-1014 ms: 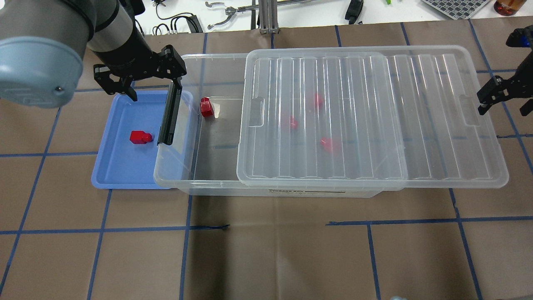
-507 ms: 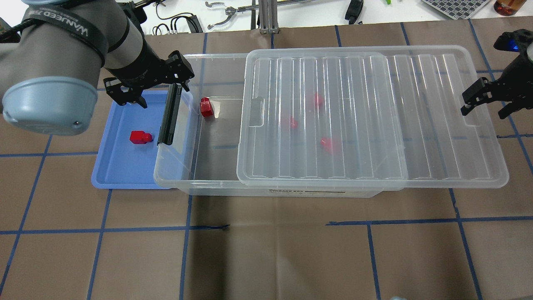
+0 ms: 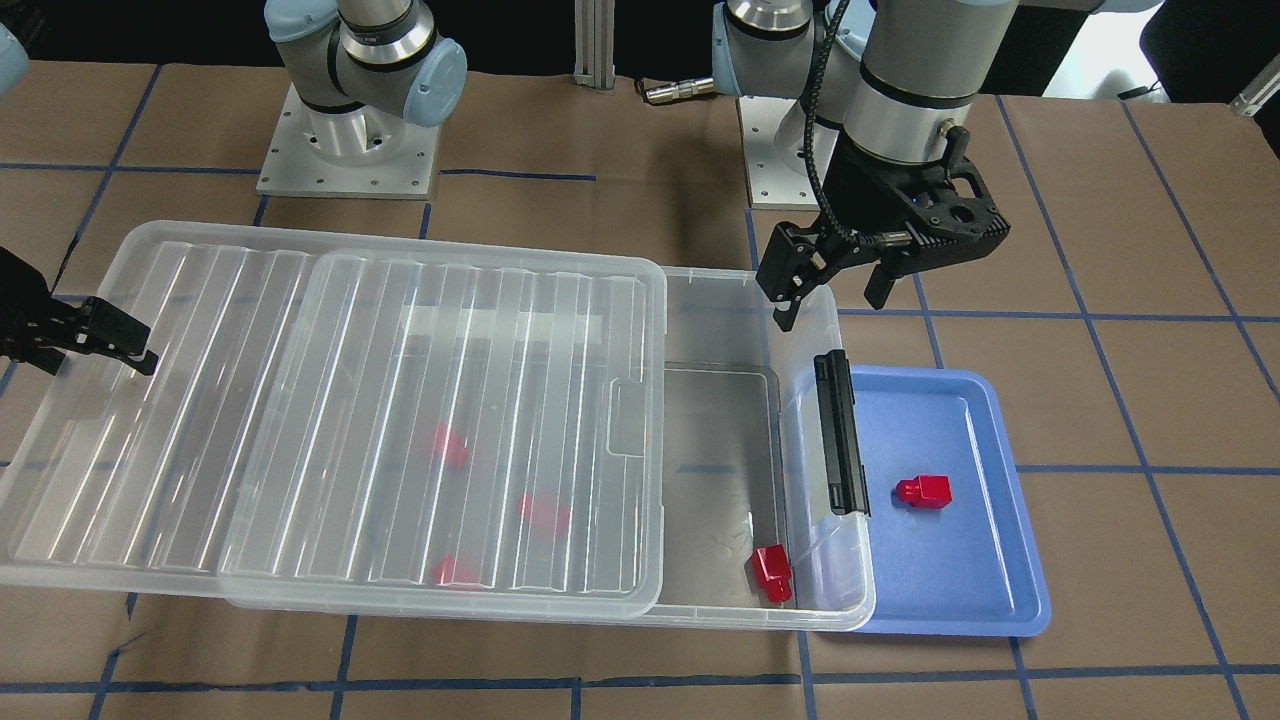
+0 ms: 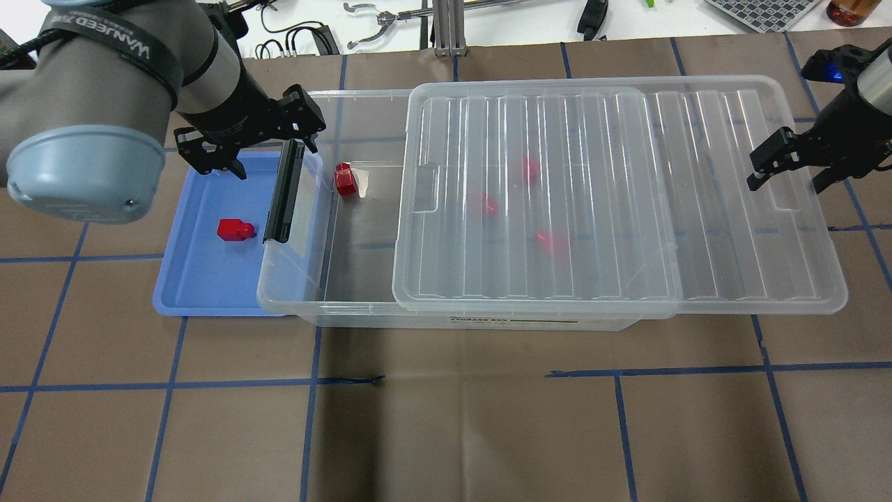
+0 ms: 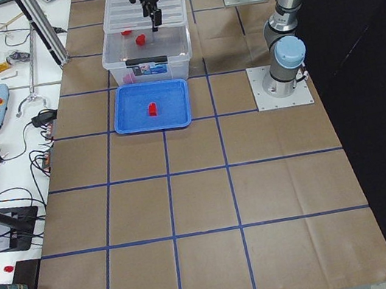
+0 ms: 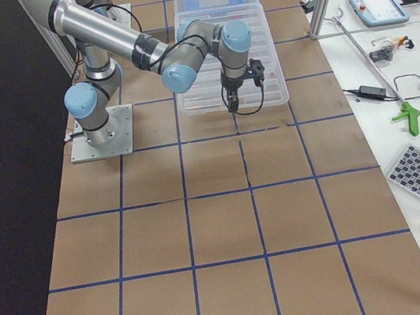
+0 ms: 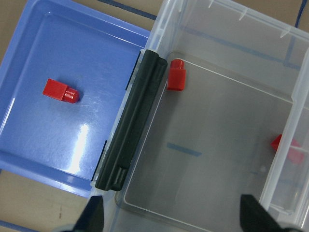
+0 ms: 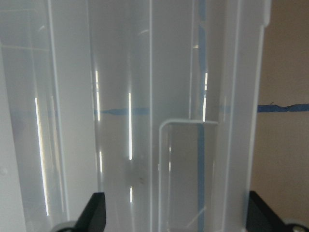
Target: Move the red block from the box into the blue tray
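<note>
One red block (image 4: 235,229) lies in the blue tray (image 4: 202,286), left of the box (image 4: 306,296). Another red block (image 4: 345,179) lies in the box's uncovered left end, near the black latch bar (image 4: 282,195). Three more show blurred under the ribbed lid (image 4: 613,202). My left gripper (image 4: 274,159) is open and empty, above the far rim where the tray meets the box. Its wrist view shows both blocks, one in the tray (image 7: 60,91) and one in the box (image 7: 176,80). My right gripper (image 4: 786,185) is open over the lid's right end.
The lid overhangs the box to the right. The box's left rim overlaps the tray's right edge. Brown paper with blue tape lines covers the table (image 4: 446,418). Tools and cables lie along the far edge (image 4: 376,28).
My right gripper has moved left over the lid's right end, and the lid has slid slightly left. My left gripper has shifted a little right toward the box.
</note>
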{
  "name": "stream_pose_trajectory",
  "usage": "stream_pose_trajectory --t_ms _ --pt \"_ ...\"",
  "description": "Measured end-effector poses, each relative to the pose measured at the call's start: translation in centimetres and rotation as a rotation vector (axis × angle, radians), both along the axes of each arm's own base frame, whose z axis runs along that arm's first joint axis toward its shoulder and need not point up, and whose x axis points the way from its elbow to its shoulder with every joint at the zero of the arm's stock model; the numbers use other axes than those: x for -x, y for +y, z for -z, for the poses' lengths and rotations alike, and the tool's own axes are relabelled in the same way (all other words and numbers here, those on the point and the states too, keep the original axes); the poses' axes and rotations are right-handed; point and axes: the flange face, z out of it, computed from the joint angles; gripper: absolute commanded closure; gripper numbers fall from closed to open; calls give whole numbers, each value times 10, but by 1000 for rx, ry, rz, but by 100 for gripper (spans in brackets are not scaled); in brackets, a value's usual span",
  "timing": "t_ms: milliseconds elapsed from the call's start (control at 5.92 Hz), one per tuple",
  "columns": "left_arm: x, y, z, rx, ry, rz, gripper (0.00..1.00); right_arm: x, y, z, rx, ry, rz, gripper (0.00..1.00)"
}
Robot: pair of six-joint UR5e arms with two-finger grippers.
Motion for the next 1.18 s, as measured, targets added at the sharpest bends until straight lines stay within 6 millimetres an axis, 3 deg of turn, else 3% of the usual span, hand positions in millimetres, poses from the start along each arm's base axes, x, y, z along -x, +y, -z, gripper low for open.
stream_pose_trajectory --t_ms 676,1183 --pt "-7 19 -20 -121 -29 215 2 -18 15 7 -2 -45 2 0" --pt "-8 21 -24 -142 -32 251 2 -27 21 12 -11 -100 8 0"
